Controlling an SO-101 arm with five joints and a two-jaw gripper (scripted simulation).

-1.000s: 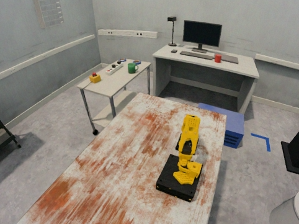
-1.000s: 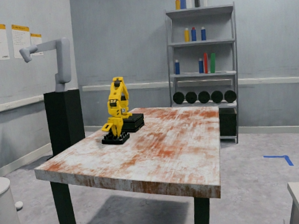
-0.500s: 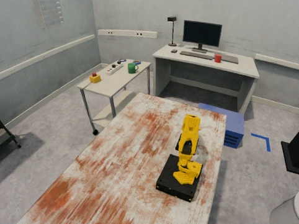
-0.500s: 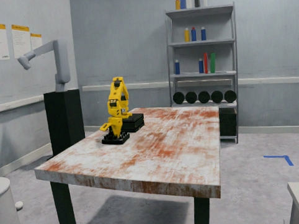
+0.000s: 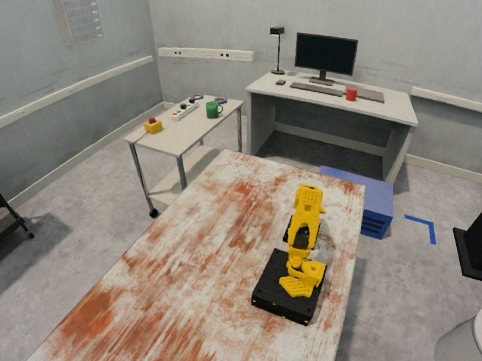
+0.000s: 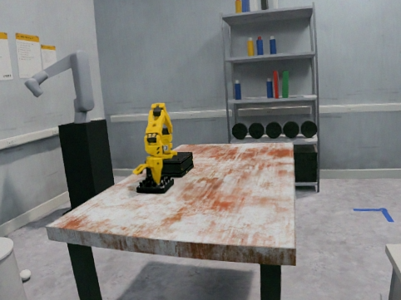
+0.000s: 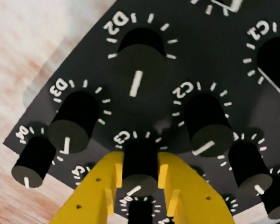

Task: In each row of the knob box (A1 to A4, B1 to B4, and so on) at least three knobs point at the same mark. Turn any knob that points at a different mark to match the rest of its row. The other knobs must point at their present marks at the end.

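Note:
The black knob box [image 5: 285, 237] [image 6: 155, 190] lies under the arm's gripper, mostly hidden in the top view. In the wrist view my gripper [image 7: 140, 172] is shut on knob C3 [image 7: 140, 159], one finger on each side; the white line on its face slants to the lower left. Knob D2 [image 7: 142, 57] has its line toward the bottom. Knob D3 [image 7: 75, 120] has its line nearly straight down. Knob C2 [image 7: 206, 122] has its line slanting lower left. Knob D4 [image 7: 36, 157] is at the left. The fingers partly hide the knobs behind them.
The arm's black base [image 5: 274, 280] [image 6: 183, 160] stands on the rusty white table [image 5: 200, 255] [image 6: 245, 216], beside the knob box. Knob C1 [image 7: 272, 57] is at the right edge of the wrist view. Other knobs stand close around the fingers.

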